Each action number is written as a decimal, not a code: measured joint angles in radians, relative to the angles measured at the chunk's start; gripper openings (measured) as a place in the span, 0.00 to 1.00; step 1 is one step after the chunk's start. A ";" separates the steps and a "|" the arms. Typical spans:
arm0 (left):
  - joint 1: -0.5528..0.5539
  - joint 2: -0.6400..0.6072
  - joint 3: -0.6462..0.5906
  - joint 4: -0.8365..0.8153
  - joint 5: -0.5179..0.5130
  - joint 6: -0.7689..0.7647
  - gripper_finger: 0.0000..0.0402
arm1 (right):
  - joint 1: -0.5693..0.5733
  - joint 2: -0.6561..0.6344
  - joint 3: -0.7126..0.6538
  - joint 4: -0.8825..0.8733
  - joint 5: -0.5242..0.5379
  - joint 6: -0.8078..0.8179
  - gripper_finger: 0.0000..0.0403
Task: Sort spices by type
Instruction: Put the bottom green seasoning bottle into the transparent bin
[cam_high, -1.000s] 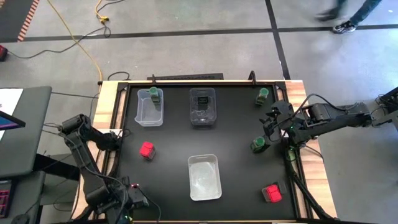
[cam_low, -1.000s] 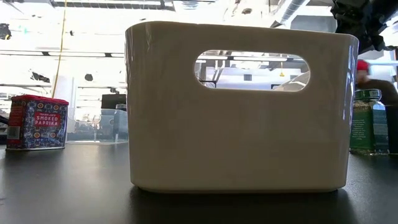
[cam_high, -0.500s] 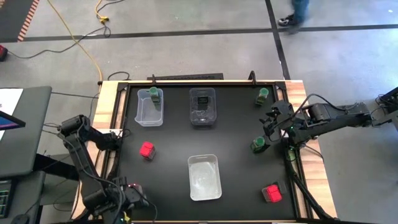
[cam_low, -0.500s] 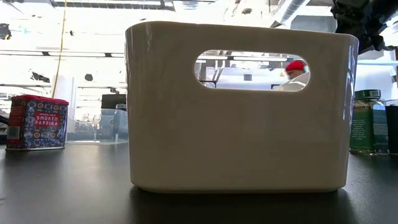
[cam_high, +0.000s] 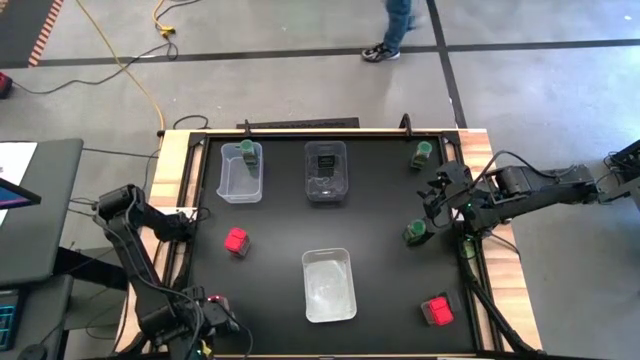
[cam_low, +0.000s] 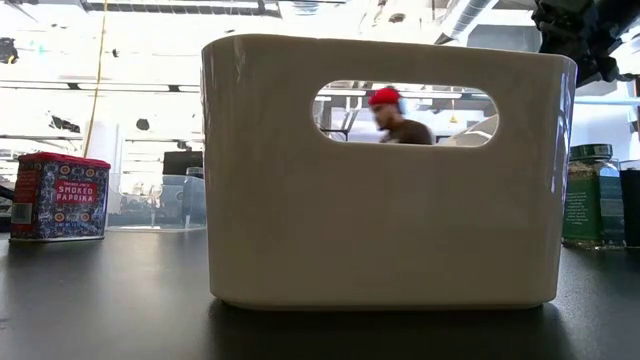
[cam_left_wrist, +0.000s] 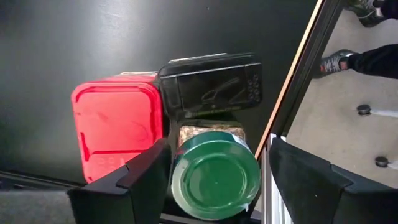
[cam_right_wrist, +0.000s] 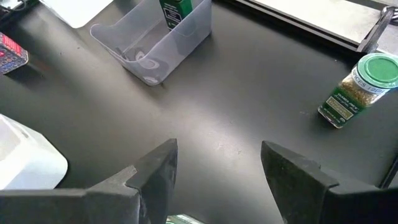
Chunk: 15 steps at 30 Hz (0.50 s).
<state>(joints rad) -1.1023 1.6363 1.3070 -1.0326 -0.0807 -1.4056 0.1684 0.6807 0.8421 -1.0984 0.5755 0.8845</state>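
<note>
The high view shows the black surface (cam_high: 270, 215) with three bins. A clear bin (cam_high: 240, 183) far left holds a green-lidded jar (cam_high: 248, 152), a second clear bin (cam_high: 326, 187) beside it holds a dark box (cam_high: 325, 160), and a white bin (cam_high: 329, 286) stands near centre. One red packet (cam_high: 237, 241) lies left of centre and another (cam_high: 437, 310) near right. A jar (cam_high: 422, 153) stands far right, another (cam_high: 415, 233) just below the right gripper (cam_high: 430, 212). The left gripper (cam_high: 212, 312) sits at the near left corner.

In the low view the white bin (cam_low: 385, 200) fills the middle. A paprika packet (cam_low: 60, 196) stands left, a jar (cam_low: 590, 195) right, and a person (cam_low: 392, 112) shows through the bin's handle slot.

In the left wrist view the left gripper (cam_left_wrist: 214, 180) is partly open and grips nothing. Its fingers (cam_left_wrist: 140, 177) flank a jar (cam_left_wrist: 214, 177), with a gap on one side. A red packet (cam_left_wrist: 118, 124) and dark box (cam_left_wrist: 211, 84) lie just beyond.

In the right wrist view the right gripper (cam_right_wrist: 217, 168) stands open and empty above the surface. Beyond it are a jar (cam_right_wrist: 360, 90) and the clear bin (cam_right_wrist: 155, 43).
</note>
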 joint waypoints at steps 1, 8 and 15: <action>0.000 0.000 -0.005 0.007 0.001 -0.006 0.64 | 0.000 0.000 0.000 0.001 0.000 0.000 0.65; 0.000 0.000 -0.054 0.109 0.024 -0.019 0.64 | 0.000 0.000 0.000 0.003 0.000 0.005 0.65; -0.003 0.000 -0.055 0.101 0.023 -0.014 0.64 | 0.000 0.000 0.000 0.003 0.000 0.005 0.65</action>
<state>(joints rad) -1.1049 1.6363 1.2522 -0.9311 -0.0573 -1.4193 0.1684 0.6807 0.8421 -1.0958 0.5755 0.8898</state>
